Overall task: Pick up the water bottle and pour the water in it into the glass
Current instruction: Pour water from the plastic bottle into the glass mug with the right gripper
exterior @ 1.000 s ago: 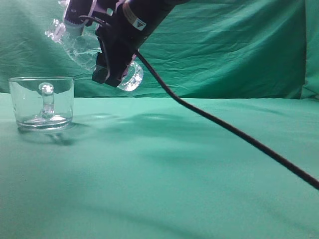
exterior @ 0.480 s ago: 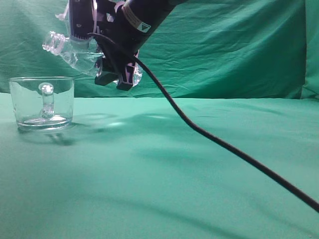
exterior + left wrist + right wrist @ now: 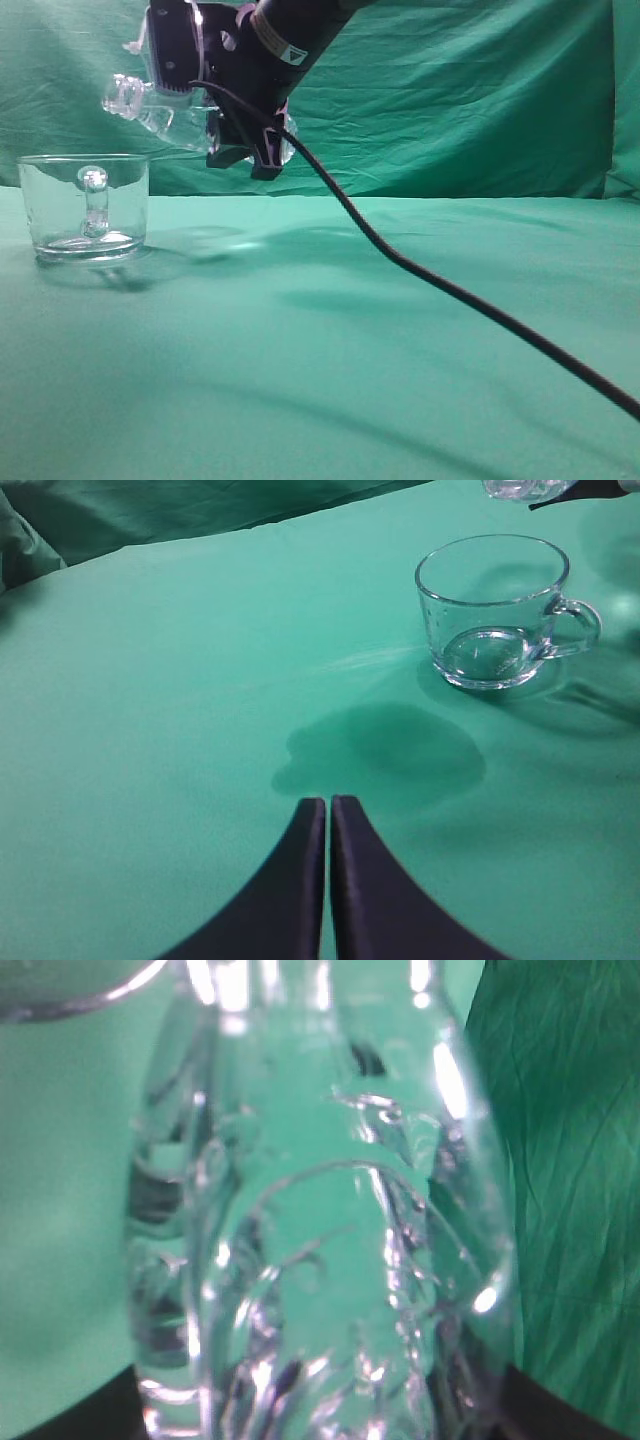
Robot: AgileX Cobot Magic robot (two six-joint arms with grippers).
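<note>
My right gripper (image 3: 215, 105) is shut on the water bottle (image 3: 165, 115). It holds the bottle in the air, lying almost level, with the capless neck (image 3: 125, 96) pointing left above the right rim of the glass (image 3: 85, 205). The bottle fills the right wrist view (image 3: 320, 1220), and a curve of the glass rim shows at top left (image 3: 90, 1000). The glass mug stands on the green cloth at the left, handle toward the camera; it is empty. My left gripper (image 3: 328, 802) is shut and empty, low over the cloth, well short of the glass (image 3: 495, 610).
A black cable (image 3: 450, 290) hangs from the right arm and runs down to the right across the table. Green cloth (image 3: 350, 350) covers the table and the backdrop.
The right gripper has turned the bottle from neck-up tilt to almost level and shifted slightly right. The glass and left gripper have not moved.
</note>
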